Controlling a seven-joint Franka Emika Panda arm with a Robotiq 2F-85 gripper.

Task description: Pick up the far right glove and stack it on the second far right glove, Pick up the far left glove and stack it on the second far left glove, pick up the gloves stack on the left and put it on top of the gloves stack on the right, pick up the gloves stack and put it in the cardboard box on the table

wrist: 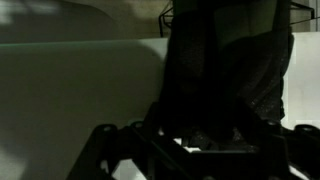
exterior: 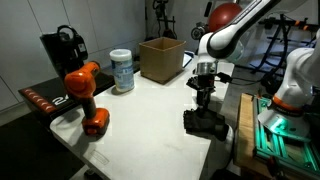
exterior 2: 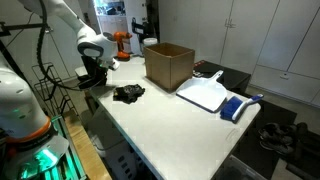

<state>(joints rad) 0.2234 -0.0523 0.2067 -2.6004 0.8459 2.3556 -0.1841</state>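
Note:
The gloves stack (exterior: 205, 122) is a lumpy black pile near the side edge of the white table (exterior: 150, 125). It also shows in an exterior view (exterior 2: 128, 93). My gripper (exterior: 203, 100) hangs just beside the pile, and it looks up and to the left of the pile in an exterior view (exterior 2: 92, 78). The wrist view is very dark. A black glove mass (wrist: 230, 70) fills its right side, close to the jaws. I cannot tell whether the fingers are open or shut. The brown cardboard box (exterior: 161, 58) stands open at the back, apart from the gloves, and shows in an exterior view (exterior 2: 168, 66).
An orange-and-black power drill (exterior: 85, 95) stands at the table's near left, with a white wipes canister (exterior: 122, 71) behind it. A white dustpan (exterior 2: 205, 95) and a blue item (exterior 2: 234, 108) lie beyond the box. My arm's base (exterior: 290, 85) stands beside the table.

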